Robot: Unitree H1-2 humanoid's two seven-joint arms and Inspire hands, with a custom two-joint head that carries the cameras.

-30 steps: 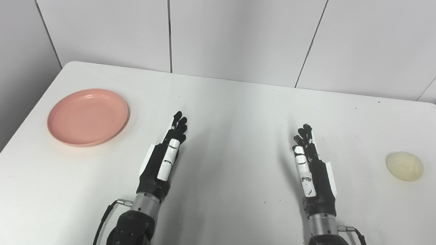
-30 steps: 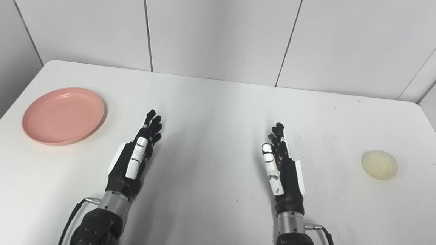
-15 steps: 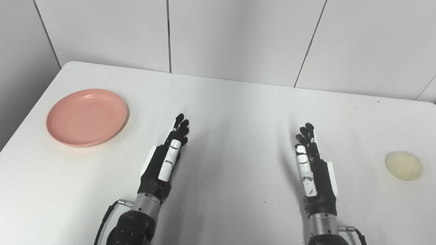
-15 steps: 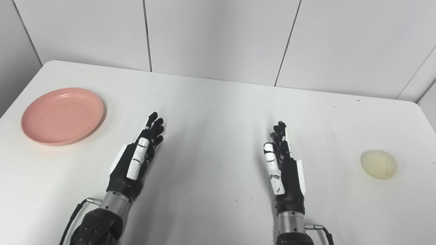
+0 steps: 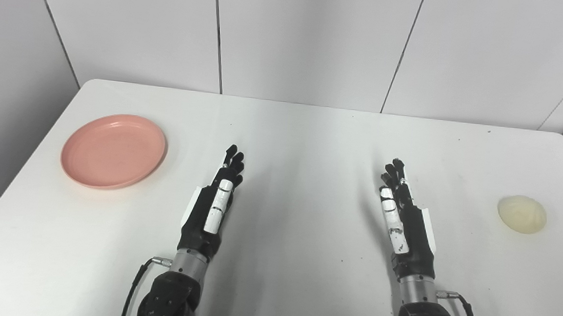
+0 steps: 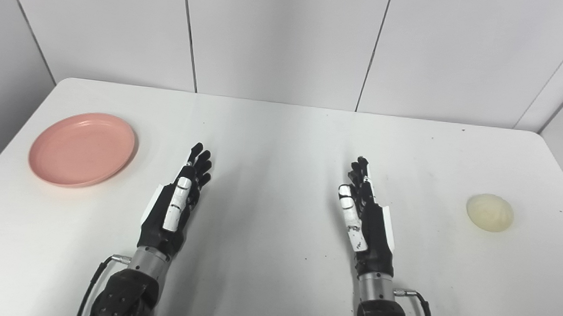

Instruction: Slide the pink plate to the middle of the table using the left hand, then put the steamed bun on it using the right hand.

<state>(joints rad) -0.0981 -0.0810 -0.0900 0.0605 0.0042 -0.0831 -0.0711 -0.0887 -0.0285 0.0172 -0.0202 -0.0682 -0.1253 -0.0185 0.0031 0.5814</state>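
- Round, shallow, salmon-pink plate (image 5: pixel 114 150), plastic-looking, sits flat at the far left of the white table (image 5: pixel 307 130), empty, close to the left edge.
- Judging by look: plate is light and stiff, smooth underside on a smooth top, so it should slide easily; likely to skate or spin if pushed off-centre.
- Best contact, as I read it: fingers pressing down on the raised rim or just inside it on the side away from centre, then drag rightward; no need to lift.
- Pale cream, dome-shaped steamed bun (image 5: pixel 522 214) lies at the far right of the table, well apart from the plate and from both hands.
- Bun probably soft, light, squashy; a hard pinch would dent it. Take it from above with fingers and thumb spread around the sides, low near the base.
- Black-and-white left hand (image 5: pixel 213 202) is empty, fingers straight and pointing away from the robot, low over the table near centre-left, not touching the plate.
- Black-and-white right hand (image 5: pixel 402 216) likewise empty, fingers extended, near centre-right, clear of the bun.
- Count: one plate, one bun, two hands, one table. Nothing else on the surface.
- Neither step looks started: plate not yet in the middle.
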